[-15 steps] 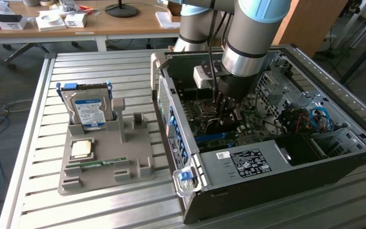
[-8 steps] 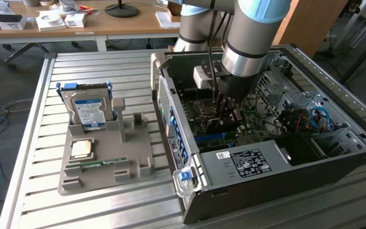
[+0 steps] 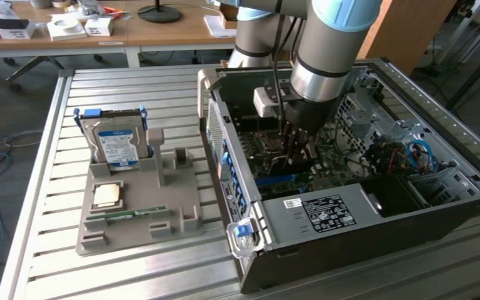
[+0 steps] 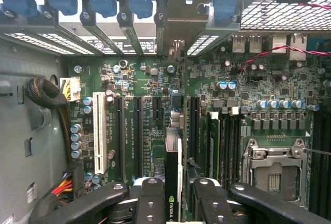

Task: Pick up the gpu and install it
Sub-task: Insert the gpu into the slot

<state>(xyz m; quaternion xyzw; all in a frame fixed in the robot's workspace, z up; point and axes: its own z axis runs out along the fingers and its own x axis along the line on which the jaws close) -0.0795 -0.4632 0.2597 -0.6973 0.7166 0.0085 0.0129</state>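
Motherboard (image 4: 150,131) beneath, gpu (image 4: 172,175) clamped in claw (image 4: 177,195)

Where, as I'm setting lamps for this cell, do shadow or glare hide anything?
Exterior view: the arm shades the inside of the case, so the motherboard around the gripper reads dark; the slatted table glares at the left and front. Wrist view: the motherboard is evenly lit, the rear vent grilles glare white, and the gpu, shut in the gripper, is a dark edge-on strip.
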